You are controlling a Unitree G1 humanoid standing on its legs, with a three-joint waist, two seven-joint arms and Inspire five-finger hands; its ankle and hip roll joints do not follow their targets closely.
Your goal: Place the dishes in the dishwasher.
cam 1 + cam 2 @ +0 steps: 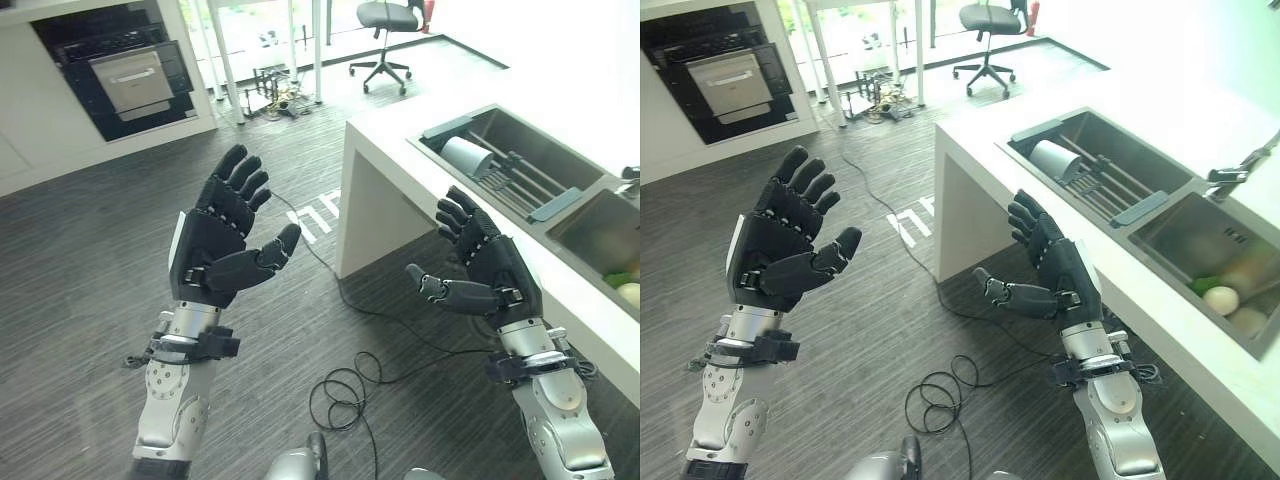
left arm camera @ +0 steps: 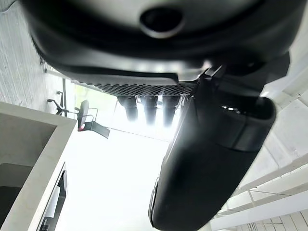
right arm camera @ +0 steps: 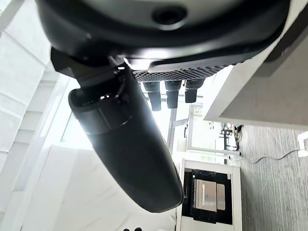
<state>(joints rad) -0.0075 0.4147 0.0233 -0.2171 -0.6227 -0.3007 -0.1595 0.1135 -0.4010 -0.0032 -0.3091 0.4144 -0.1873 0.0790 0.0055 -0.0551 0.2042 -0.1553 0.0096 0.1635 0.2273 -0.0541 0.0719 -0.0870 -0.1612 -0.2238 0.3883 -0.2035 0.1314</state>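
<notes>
Both hands are raised in front of me with palms facing inward and fingers straight. My left hand is open and holds nothing. My right hand is open too, empty, beside the white counter. A silver cup lies on its side on a rack in the left sink basin. The right basin holds pale round dishes or food and something green. The dishwasher, black with a steel front panel, is set in white cabinets at the far left across the floor.
The white counter with the sinks runs along my right. A tap stands by the right basin. A black office chair and table legs with a tangle of cables are at the far end. Dark wood floor lies between.
</notes>
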